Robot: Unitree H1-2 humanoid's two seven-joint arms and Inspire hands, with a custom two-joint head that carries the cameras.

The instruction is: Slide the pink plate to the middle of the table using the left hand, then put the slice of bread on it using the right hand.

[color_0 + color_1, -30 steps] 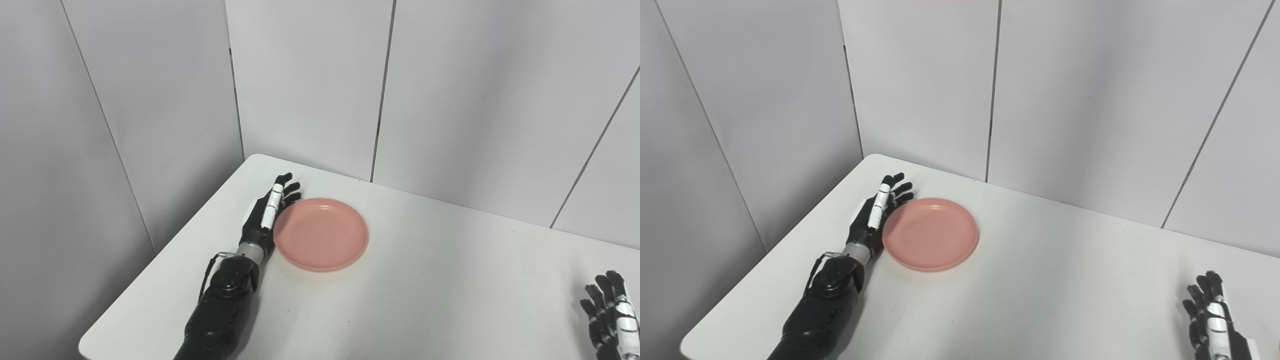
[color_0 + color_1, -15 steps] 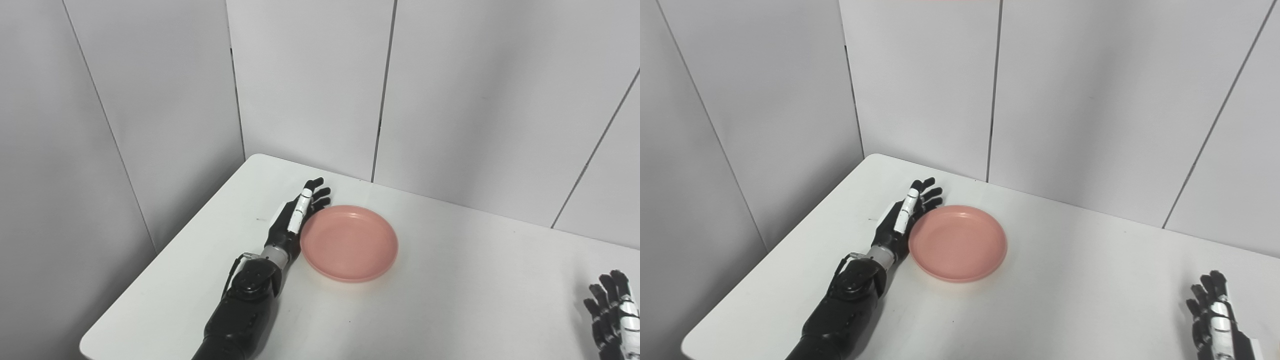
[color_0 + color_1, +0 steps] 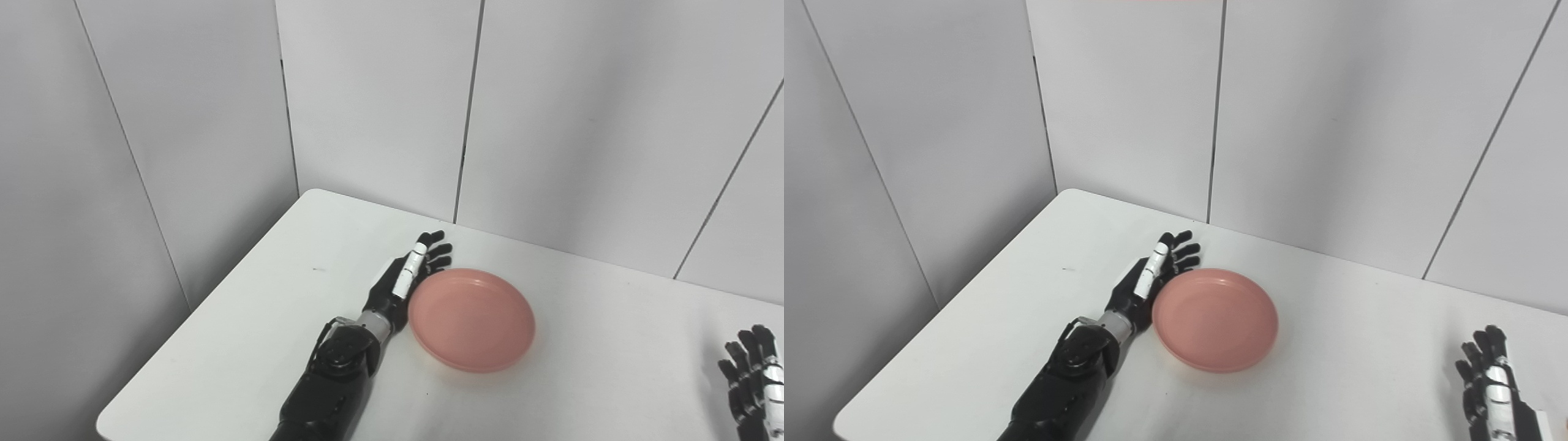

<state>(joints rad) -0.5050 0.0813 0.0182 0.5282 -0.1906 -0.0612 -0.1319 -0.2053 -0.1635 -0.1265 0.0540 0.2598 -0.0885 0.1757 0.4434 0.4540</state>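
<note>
You have the left hand [image 3: 405, 277] lying edge-on on the white table [image 3: 257, 318], its fingers [image 3: 436, 252] straight and a little spread, gripping nothing; the palm side is pressed flat against the left rim of the pink plate [image 3: 471, 318], with the fingertips reaching just past the plate's far-left edge. The plate sits flat on the table, empty, a little left of the table's middle as you see it and nearer the back wall panels [image 3: 380, 104] than the front edge. Your left forearm [image 3: 334, 380] runs up from the bottom edge at a slant towards the plate. Your right hand [image 3: 1488, 383] shows at the bottom right corner, low over the table and well apart from the plate, fingers extended upward and slightly apart, with nothing in them. A pale corner at the very bottom right edge of the right eye view is too cropped to identify, and you cannot see the slice of bread in either view
</note>
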